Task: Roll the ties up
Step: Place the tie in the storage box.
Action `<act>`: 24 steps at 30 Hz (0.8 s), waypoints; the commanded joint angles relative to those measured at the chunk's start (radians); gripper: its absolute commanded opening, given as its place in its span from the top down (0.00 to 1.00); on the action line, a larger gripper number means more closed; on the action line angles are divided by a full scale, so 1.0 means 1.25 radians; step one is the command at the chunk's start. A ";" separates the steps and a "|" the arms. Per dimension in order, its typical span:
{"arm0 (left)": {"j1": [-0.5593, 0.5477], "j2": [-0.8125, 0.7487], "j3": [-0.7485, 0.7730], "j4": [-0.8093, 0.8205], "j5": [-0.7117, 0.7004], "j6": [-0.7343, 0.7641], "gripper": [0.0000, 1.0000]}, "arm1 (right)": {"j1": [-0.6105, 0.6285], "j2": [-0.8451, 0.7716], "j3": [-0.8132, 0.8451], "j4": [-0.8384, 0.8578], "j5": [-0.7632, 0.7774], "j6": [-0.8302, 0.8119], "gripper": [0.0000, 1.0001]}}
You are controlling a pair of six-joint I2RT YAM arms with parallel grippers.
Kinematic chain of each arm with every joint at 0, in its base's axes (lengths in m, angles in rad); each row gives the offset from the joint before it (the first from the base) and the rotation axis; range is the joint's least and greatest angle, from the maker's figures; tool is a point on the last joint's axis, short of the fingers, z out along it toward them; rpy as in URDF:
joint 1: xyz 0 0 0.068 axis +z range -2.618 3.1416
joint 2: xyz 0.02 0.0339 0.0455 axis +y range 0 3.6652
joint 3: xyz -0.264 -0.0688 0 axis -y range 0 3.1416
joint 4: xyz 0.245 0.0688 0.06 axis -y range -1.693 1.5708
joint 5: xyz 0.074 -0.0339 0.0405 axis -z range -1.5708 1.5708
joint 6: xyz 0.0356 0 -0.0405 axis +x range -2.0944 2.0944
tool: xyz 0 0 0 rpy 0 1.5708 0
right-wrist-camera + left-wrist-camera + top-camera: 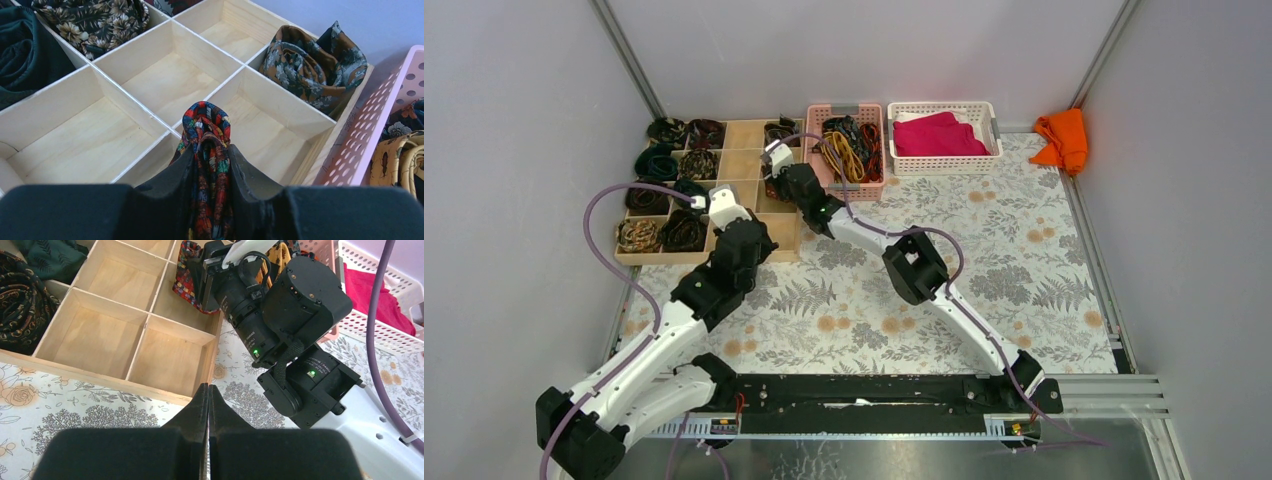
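Observation:
My right gripper (210, 150) is shut on a rolled red-orange-and-dark tie (206, 125) and holds it over the wooden divided box (165, 120), above the wall between two empty compartments. The same tie (187, 270) shows in the left wrist view under the right wrist. In the top view the right gripper (774, 185) is at the box's right side (786, 245). My left gripper (208, 395) is shut and empty, over the box's near edge; in the top view it (707, 205) is near the box's front. Rolled ties (662, 232) fill the box's left compartments. Loose ties (852, 145) lie in the pink basket.
A white basket (944, 108) holds a plain magenta cloth (936, 135). A bright orange cloth (1064, 138) lies at the far right corner. A rolled brown-and-dark tie (310, 65) sits in the box's far right compartment. The pink basket's wall (380, 120) stands right of the box.

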 commanded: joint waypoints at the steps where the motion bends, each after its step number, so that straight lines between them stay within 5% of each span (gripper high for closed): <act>1: 0.001 0.014 -0.010 0.025 -0.034 0.015 1.00 | 0.002 0.031 0.009 0.129 0.044 -0.016 1.00; 5: 0.001 0.010 -0.015 0.030 -0.034 0.018 1.00 | 0.006 0.026 -0.020 0.143 0.059 -0.012 1.00; 19: 0.001 -0.014 -0.029 0.035 -0.006 0.019 1.00 | 0.009 -0.040 0.003 -0.243 0.031 0.036 1.00; 24: 0.001 -0.034 -0.036 0.035 -0.002 0.020 1.00 | 0.009 -0.086 -0.101 -0.147 0.053 0.023 1.00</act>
